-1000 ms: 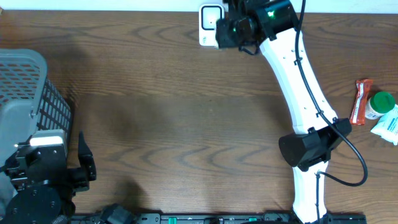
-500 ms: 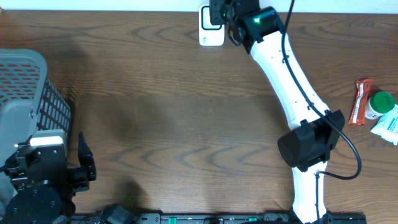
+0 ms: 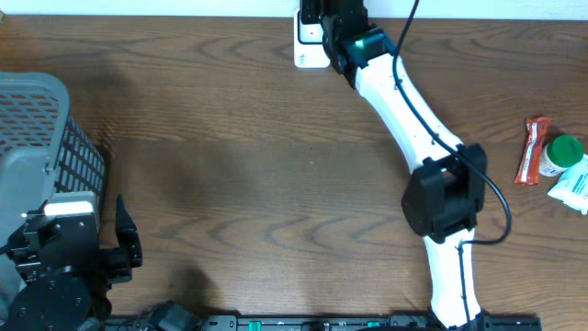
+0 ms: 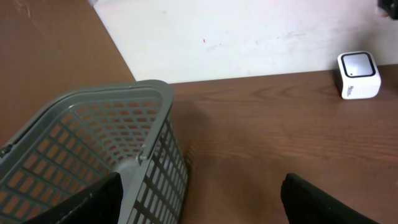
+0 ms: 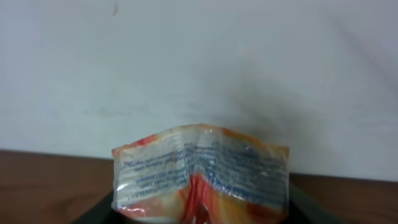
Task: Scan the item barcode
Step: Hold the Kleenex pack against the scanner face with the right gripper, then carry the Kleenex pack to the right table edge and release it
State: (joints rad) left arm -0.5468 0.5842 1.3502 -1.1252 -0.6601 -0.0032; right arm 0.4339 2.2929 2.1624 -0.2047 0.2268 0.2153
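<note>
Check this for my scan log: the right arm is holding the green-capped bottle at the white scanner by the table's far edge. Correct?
Wrong item. The right arm holds a crinkled orange-and-white packet in its jaws, as the right wrist view shows, at the white scanner by the table's far edge. The green-capped bottle is at the table's right side.

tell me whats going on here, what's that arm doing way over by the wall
The right gripper is closed on a crinkly orange and white packet and is stretched to the far edge of the table, right at the white scanner. The left gripper sits open and empty beside the grey basket. A red wrapper, a green-capped bottle and a white pouch lie off to the right side, untouched.
</note>
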